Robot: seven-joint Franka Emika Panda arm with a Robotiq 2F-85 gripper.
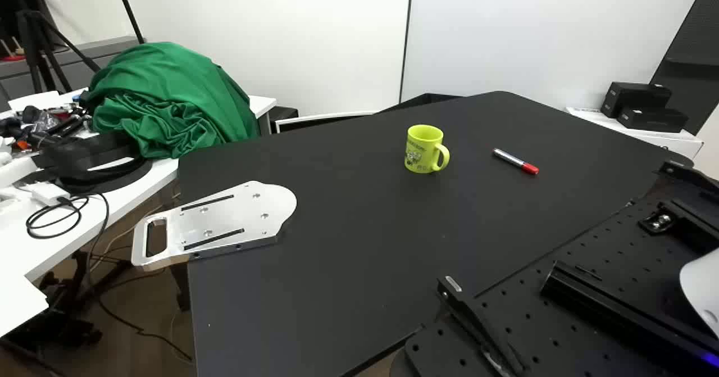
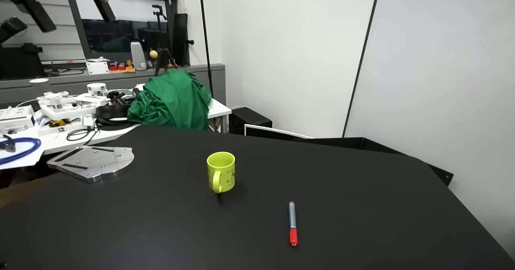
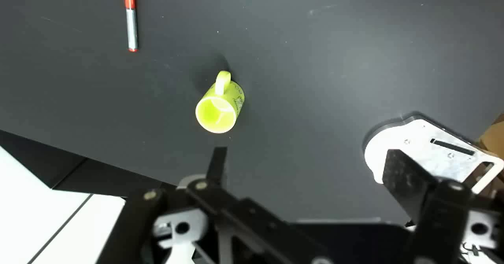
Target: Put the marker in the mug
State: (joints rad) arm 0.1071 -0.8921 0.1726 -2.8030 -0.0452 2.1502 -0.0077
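The marker, with a pale body and a red cap, lies on the black table in both exterior views (image 1: 515,161) (image 2: 292,219) and in the wrist view (image 3: 131,22). The lime mug stands upright a short way from it in both exterior views (image 1: 421,151) (image 2: 226,173) and in the wrist view (image 3: 233,93). Its handle is on the side toward the robot base. In the wrist view the inside that shows looks empty. My gripper (image 3: 306,150) is open with nothing between its fingers. In an exterior view the gripper (image 2: 75,17) is high above the table.
A silver metal plate (image 1: 241,214) lies at the end of the black table (image 1: 359,242) and overhangs its edge. A green cloth (image 1: 174,96) sits on a cluttered white side table. A perforated black base plate (image 1: 539,309) with black bars adjoins the table.
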